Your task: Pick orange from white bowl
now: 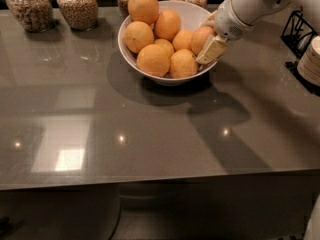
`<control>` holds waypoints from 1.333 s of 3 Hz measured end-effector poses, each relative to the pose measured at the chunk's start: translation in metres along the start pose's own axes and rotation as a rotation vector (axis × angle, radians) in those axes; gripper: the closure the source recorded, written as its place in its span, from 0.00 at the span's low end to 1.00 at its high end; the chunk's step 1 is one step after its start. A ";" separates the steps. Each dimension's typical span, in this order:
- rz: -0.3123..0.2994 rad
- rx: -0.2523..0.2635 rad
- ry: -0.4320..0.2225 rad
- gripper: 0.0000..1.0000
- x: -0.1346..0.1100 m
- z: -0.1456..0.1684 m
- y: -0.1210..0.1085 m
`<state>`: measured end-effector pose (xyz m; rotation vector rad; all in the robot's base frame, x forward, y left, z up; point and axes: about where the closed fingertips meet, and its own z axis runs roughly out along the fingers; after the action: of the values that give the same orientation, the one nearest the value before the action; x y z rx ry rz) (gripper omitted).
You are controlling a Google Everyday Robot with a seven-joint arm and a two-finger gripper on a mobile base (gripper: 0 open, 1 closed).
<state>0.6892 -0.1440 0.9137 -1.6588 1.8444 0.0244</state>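
A wide white bowl (192, 13) stands at the back middle of the grey table, piled with several orange fruits. My gripper (205, 40) reaches in from the upper right over the bowl's right rim. Its fingers straddle a deeper, reddish orange (198, 37) at the right side of the pile, and the near cream finger (212, 49) lies against the fruit's front right. The far finger is mostly hidden behind the fruit. The gripper is still closing around this orange, which still rests among the other fruits. The largest fruit (143, 6) sits on top at the back left.
Several glass jars of grains (76, 5) line the back edge left of and behind the bowl. A black wire rack (299, 30) and a pale stacked object (311, 59) stand at the right edge. The table's front edge (150, 180) runs across the lower frame.
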 end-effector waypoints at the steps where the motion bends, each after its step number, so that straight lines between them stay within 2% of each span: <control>1: -0.012 0.018 0.013 0.55 0.007 0.002 -0.008; 2: -0.025 0.041 0.010 0.78 0.007 -0.006 -0.014; 3: -0.036 0.055 -0.013 0.99 -0.004 -0.018 -0.014; 4: -0.011 0.055 -0.084 1.00 -0.017 -0.035 -0.010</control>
<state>0.6826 -0.1464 0.9534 -1.6056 1.7580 0.0375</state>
